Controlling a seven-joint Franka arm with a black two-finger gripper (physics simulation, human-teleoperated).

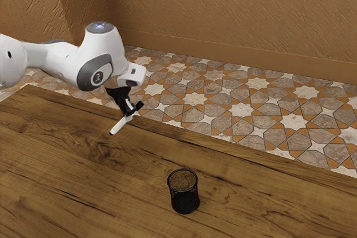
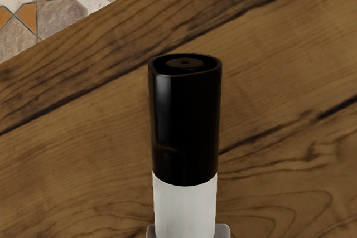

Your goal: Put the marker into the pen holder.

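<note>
2 fingertips [image 2: 223, 231] of the black gripper [image 1: 131, 113] are clamped on a slim white cylindrical marker [image 1: 120, 126] from opposite sides, parted only by the width of its barrel. By the exterior view's clock face, the marker's long axis slants: its black plastic cap [image 2: 184, 121] points between 1 and 2 o'clock, and its other, dark-tipped end between 7 and 8 o'clock. In the wrist view, the cap juts well past the grip. Well apart, at about 5 o'clock from the gripper in the exterior view, 1 round black mesh pen holder [image 1: 184, 201] stands upright on the brown wooden table [image 1: 83, 171]; the marker is outside it.
</note>
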